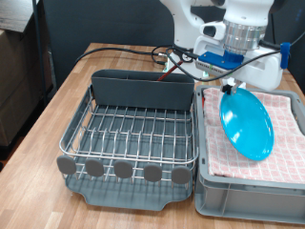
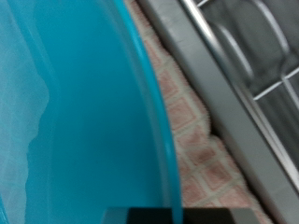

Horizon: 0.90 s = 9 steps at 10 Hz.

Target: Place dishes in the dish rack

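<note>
Left of the gripper (image 1: pixel 232 88), the wire dish rack (image 1: pixel 133 129) holds no dishes. The gripper clasps the light-blue plate (image 1: pixel 247 123) by its upper rim, tilted above the checked cloth (image 1: pixel 286 143) in the grey tub (image 1: pixel 250 196). Only the wrist view shows the plate (image 2: pixel 75 112) edge-on, just beside the tub's rim (image 2: pixel 220 107)

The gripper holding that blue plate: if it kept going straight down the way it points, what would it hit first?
Probably the red-and-white checked cloth in the grey tub. The gripper points downward, gripping the light-blue plate by its top rim; depth is uncertain.
</note>
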Tool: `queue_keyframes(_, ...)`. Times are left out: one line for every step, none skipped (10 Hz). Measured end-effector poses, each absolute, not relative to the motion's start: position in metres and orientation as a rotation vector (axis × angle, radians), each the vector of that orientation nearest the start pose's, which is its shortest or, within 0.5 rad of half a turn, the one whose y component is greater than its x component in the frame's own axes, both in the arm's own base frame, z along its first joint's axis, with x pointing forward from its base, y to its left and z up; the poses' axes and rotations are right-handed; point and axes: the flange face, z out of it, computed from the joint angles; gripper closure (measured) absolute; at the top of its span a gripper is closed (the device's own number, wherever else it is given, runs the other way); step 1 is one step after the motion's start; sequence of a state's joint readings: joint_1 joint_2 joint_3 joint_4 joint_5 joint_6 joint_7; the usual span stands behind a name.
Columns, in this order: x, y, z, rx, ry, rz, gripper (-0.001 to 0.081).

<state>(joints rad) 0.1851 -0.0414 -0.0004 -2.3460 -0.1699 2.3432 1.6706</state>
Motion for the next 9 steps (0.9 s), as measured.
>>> queue_keyframes(0.492, 0.088, 0.368, -2.535, 1.986, -0.222, 0.0787)
queue_keyframes(0.490, 0.087, 0.384, -2.618, 1.942, -0.247, 0.0787)
queue_keyframes(0.489, 0.088, 0.399, -2.700, 1.884, -0.261, 0.0787)
queue_keyframes(0.488, 0.089, 0.410, -2.755, 1.825, -0.263, 0.0787)
queue_keyframes(0.488, 0.088, 0.415, -2.798, 1.777, -0.254, 0.0787)
queue_keyframes(0.488, 0.088, 0.414, -2.787, 1.793, -0.253, 0.0787)
queue_keyframes(0.488, 0.088, 0.414, -2.776, 1.825, -0.283, 0.0787)
queue_keyframes(0.486, 0.084, 0.413, -2.817, 1.853, -0.323, 0.0787)
queue_keyframes(0.482, 0.075, 0.417, -2.882, 1.878, -0.361, 0.0787)
